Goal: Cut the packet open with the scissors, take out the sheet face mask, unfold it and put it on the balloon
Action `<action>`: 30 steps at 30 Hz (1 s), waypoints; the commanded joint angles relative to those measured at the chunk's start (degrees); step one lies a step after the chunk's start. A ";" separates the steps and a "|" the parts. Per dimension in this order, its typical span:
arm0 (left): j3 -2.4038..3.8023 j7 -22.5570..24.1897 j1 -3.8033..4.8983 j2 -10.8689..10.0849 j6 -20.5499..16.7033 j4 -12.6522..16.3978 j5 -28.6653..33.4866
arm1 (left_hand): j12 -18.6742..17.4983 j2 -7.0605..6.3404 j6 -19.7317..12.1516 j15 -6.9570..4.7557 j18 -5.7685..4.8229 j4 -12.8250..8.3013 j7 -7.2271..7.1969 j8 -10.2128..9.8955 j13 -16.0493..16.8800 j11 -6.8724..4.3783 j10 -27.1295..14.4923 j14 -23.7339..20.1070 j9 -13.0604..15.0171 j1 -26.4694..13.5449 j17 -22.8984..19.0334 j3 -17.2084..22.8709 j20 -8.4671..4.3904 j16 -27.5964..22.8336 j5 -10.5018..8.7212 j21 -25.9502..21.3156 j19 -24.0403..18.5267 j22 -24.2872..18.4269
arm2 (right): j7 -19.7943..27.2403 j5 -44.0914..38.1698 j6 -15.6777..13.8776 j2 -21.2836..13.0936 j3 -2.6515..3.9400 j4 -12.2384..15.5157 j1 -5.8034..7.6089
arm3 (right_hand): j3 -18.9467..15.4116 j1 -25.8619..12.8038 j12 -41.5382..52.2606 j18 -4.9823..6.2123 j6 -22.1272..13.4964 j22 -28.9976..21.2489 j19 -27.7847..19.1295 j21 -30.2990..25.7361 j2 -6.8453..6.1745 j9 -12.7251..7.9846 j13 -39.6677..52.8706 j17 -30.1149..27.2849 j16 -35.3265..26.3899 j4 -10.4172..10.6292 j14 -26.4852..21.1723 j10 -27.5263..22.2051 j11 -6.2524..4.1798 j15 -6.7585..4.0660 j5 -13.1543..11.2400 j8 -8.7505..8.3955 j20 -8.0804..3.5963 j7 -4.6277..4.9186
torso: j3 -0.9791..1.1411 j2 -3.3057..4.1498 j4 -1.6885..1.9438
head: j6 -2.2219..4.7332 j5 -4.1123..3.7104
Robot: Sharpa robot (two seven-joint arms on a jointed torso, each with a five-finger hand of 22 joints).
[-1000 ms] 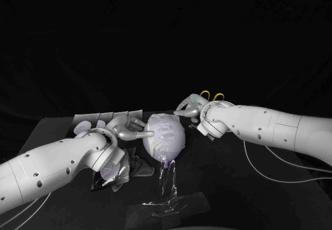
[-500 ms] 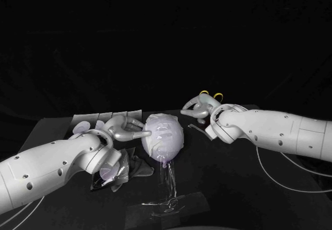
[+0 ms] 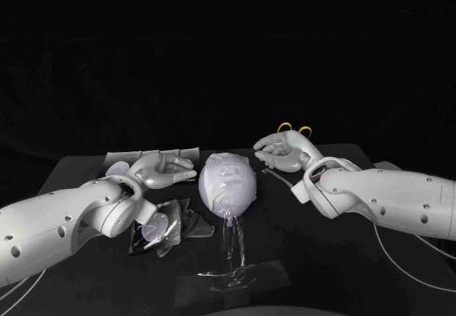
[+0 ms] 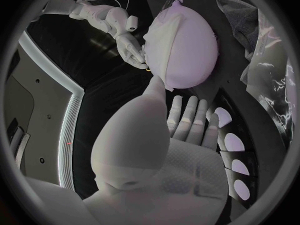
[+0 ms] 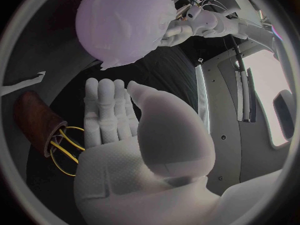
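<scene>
The pale balloon (image 3: 226,185) lies on its clear stand at the table's middle, with the white sheet mask (image 3: 230,172) draped over its upper side. My left hand (image 3: 163,170) is right at the balloon's left flank and holds nothing; its fingers (image 4: 187,117) are stretched out and its thumb points at the balloon (image 4: 187,42). Whether it touches, I cannot tell. My right hand (image 3: 282,150) hangs a little to the balloon's right, apart from it, fingers (image 5: 106,112) straight and empty. The scissors (image 3: 292,128) with yellow handles stand behind it in a brown holder (image 5: 34,117). The opened packet (image 3: 157,227) lies under my left arm.
Several white sheets (image 3: 142,158) lie along the table's back left edge. A dark crumpled cloth (image 3: 195,224) sits beside the packet. The stand's taped foot (image 3: 232,280) is near the front edge. A white strip (image 3: 275,176) lies by the right wrist.
My right hand has drawn back to the right, off the balloon's top. My left hand has pulled its fingers off the balloon's side and lifted slightly. The balloon stays put.
</scene>
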 commanded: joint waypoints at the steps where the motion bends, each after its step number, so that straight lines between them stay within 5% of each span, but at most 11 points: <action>1: 0.06 5.77 0.02 -0.85 -0.75 0.75 3.36 | 0.71 0.71 1.44 -0.62 0.12 -0.66 6.29 0.44 0.07 -0.53 1.17 1.41 -0.24 2.32 0.14 1.31 0.14 0.76 -0.37 1.21 3.27 0.59 | 8.16 -1.89 -3.61 -0.80 0.01 1.36 -0.62 | 0.86 -0.07 -4.10 0.60 1.15 -2.24 -0.28 -2.13 -0.37 -0.59 -5.76 -2.81 -4.65 -0.49 0.34 1.76 -0.09 0.55 -0.24 -0.57 0.51 0.60 | -0.17 -0.04 0.01 | -0.43 0.73; 2: 0.06 6.25 0.02 -1.15 -1.02 0.94 3.45 | 0.76 0.79 1.62 -0.69 0.11 -0.72 6.22 0.46 0.07 -0.60 1.28 1.58 -0.27 2.51 0.15 1.44 0.14 0.85 -0.37 1.40 3.88 0.69 | 8.73 -2.52 -4.09 -1.04 0.01 1.68 -0.76 | 1.16 -0.08 -5.17 0.55 1.25 -2.80 -0.60 -2.74 -0.34 -0.73 -7.01 -3.65 -6.17 -0.56 -0.28 1.56 0.05 0.73 -0.09 -0.74 0.64 0.71 | -0.22 -0.04 0.01 | -0.51 0.87; 4: 0.06 7.39 0.01 -1.80 -1.53 1.45 3.51 | 1.45 1.44 4.46 -2.07 0.80 -0.91 5.12 0.06 -0.11 -1.65 3.07 5.87 -1.35 4.63 0.71 3.28 -0.09 3.15 -0.32 6.19 18.93 3.33 | 9.87 -4.26 -5.12 -1.64 0.00 2.43 -1.00 | 1.83 -0.29 -7.83 0.44 1.13 -4.54 -1.69 -4.64 -0.68 -1.20 -10.38 -6.02 -10.36 -0.71 -1.36 1.62 0.75 1.37 0.12 -1.43 1.19 0.93 | -0.20 0.00 -0.04 | -0.68 1.28; 8: 0.06 8.82 0.00 -2.92 -1.56 2.56 2.72 | 2.63 1.44 7.27 -4.19 3.56 -0.32 4.07 -0.41 0.02 -3.04 6.31 13.59 -2.26 5.30 2.35 4.53 -1.02 7.56 -0.30 10.04 25.20 4.94 | 11.13 -9.00 -6.39 -2.59 0.00 3.69 -1.30 | 2.88 -1.09 -12.52 0.64 1.98 -9.55 -2.47 -8.90 -1.34 -2.01 -17.94 -11.37 -19.79 -1.22 -1.20 4.55 1.18 2.46 -0.18 -2.67 2.60 1.17 | -0.11 0.05 -0.03 | -0.89 1.66; 11: 0.07 8.88 0.01 -3.61 -0.96 3.40 1.37 | 5.84 0.51 11.42 -8.39 6.86 -0.10 2.24 -0.59 0.92 -5.85 14.66 27.09 -3.02 2.33 6.28 4.09 -3.18 16.71 -0.01 16.96 35.31 8.11 | 11.50 -12.87 -7.10 -3.04 -0.01 4.52 -1.56 | 2.88 -2.17 -14.86 0.40 1.55 -12.28 -4.49 -10.66 -2.30 -2.45 -20.81 -13.52 -24.28 -0.78 -3.78 3.96 1.92 3.72 -0.14 -3.47 3.63 1.49 | -0.04 -0.02 -0.01 | -1.27 2.24; 18: 0.32 3.31 0.08 -3.70 1.43 4.52 -4.00 | 10.41 -0.59 15.99 -12.17 6.58 0.43 -0.64 -1.78 3.54 -9.41 23.30 38.36 -3.60 -8.07 17.00 -0.35 -9.20 34.63 -0.22 28.93 45.47 14.62 | 10.50 -23.54 -9.88 -3.14 -0.01 5.81 -3.48 | 0.99 -3.48 -18.84 0.27 0.18 -19.83 -11.73 -10.67 -4.33 -3.64 -26.17 -17.34 -31.60 -0.32 -8.43 1.78 3.70 6.20 -0.19 -5.18 6.09 2.55 | 0.06 -0.01 -0.02 | -1.51 2.63; 19: 0.35 2.55 0.10 -3.53 1.54 4.46 -4.42 | 13.14 -0.17 16.17 -12.73 6.40 0.24 -0.70 -1.44 5.51 -10.11 23.57 40.62 -3.16 -10.06 25.14 -1.61 -10.30 43.13 -0.25 32.76 46.96 17.01 | 10.23 -24.49 -10.15 -3.08 0.00 5.84 -3.71 | 0.45 -3.42 -19.37 0.17 -0.28 -21.36 -13.75 -10.72 -4.34 -3.96 -26.98 -18.05 -32.79 -0.39 -9.33 1.03 4.19 6.72 -0.17 -5.59 6.58 2.96 | 0.05 0.02 -0.02 | -1.58 2.67; 22: 0.51 -1.49 0.55 -2.17 1.71 3.57 -6.52 | 20.08 0.36 15.36 -12.96 6.22 0.27 -1.21 -0.10 10.67 -10.16 21.93 43.72 -1.86 -12.32 40.81 -4.01 -11.03 56.55 -0.38 39.40 45.92 21.78 | 8.71 -28.74 -11.50 -2.65 0.00 5.77 -4.76 | -2.36 -3.56 -19.58 -0.26 -2.15 -25.55 -18.39 -10.62 -4.79 -4.97 -29.64 -20.46 -36.40 -0.60 -12.43 -3.25 5.46 8.01 -0.15 -6.87 7.39 3.68 | 0.02 0.10 -0.06 | -1.51 2.89; 25: 0.57 -4.22 1.13 -0.86 1.58 2.48 -7.89 | 25.29 0.83 14.84 -13.24 5.32 0.89 -1.45 1.20 14.49 -10.09 20.51 45.80 -0.85 -12.63 48.30 -5.25 -11.19 62.19 -0.36 47.94 47.36 31.04 | 7.52 -31.02 -12.25 -2.29 0.00 5.62 -5.40 | -3.97 -3.60 -19.61 -0.68 -3.23 -29.45 -21.86 -10.77 -4.62 -5.54 -30.86 -21.64 -38.01 -0.57 -13.45 -4.77 5.91 8.66 -0.14 -7.54 7.42 4.31 | 0.01 0.17 -0.12 | -1.38 2.85; 26: 0.58 -5.15 1.36 -0.35 1.44 2.04 -8.37 | 30.89 1.32 14.60 -13.50 4.22 0.98 -1.86 2.83 18.54 -10.67 19.29 48.33 0.25 -12.82 55.24 -6.35 -11.53 67.00 -0.20 56.66 50.22 41.05 | 7.09 -31.69 -12.46 -2.16 0.00 5.55 -5.58 | -4.47 -3.44 -19.56 -0.82 -3.33 -31.74 -24.00 -10.88 -4.41 -5.69 -31.21 -22.01 -38.43 -0.61 -13.50 -4.92 6.01 8.74 -0.12 -7.61 7.43 4.34 | -0.01 0.21 -0.11 | -1.41 2.86; 30: 0.62 -8.58 2.40 1.87 0.36 0.08 -10.05 | 37.74 1.68 13.66 -13.76 3.14 0.72 -2.07 4.21 23.50 -10.82 18.06 50.54 1.27 -12.72 60.91 -7.81 -11.67 70.61 -0.31 63.99 52.04 49.67 | 5.32 -34.52 -13.30 -1.55 0.01 5.25 -6.12 | -7.12 -3.41 -19.68 -1.75 -8.25 -39.06 -31.36 -11.48 -4.32 -7.92 -32.06 -25.18 -41.61 -0.55 -19.60 -7.95 6.85 9.68 -0.17 -9.05 7.52 4.92 | 0.01 0.18 -0.09 | -1.53 2.85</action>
